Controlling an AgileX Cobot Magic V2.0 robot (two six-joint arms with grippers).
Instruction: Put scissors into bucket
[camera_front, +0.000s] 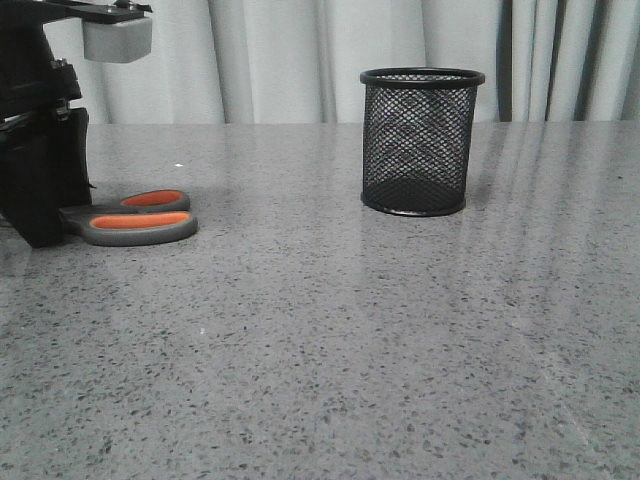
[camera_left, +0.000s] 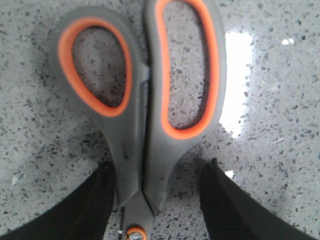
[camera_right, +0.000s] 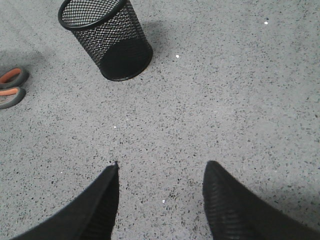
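The scissors (camera_front: 135, 216) lie flat on the table at the left, grey handles with orange lining pointing right, blades hidden behind my left gripper (camera_front: 45, 215). In the left wrist view the scissors (camera_left: 150, 125) sit between the fingers of my left gripper (camera_left: 159, 167), which stands open around the neck just above the orange pivot (camera_left: 135, 233). One finger (camera_left: 102, 195) is against the handle and the other (camera_left: 220, 195) is apart from it. The bucket (camera_front: 420, 140), a black mesh cup, stands upright at the centre right. My right gripper (camera_right: 161, 167) is open over bare table, with the bucket (camera_right: 107, 40) ahead of it.
The speckled grey table (camera_front: 320, 350) runs wide around both objects. Pale curtains (camera_front: 280, 60) hang behind its far edge. The right wrist view also catches the scissors' handle ends (camera_right: 11, 87) beside the bucket.
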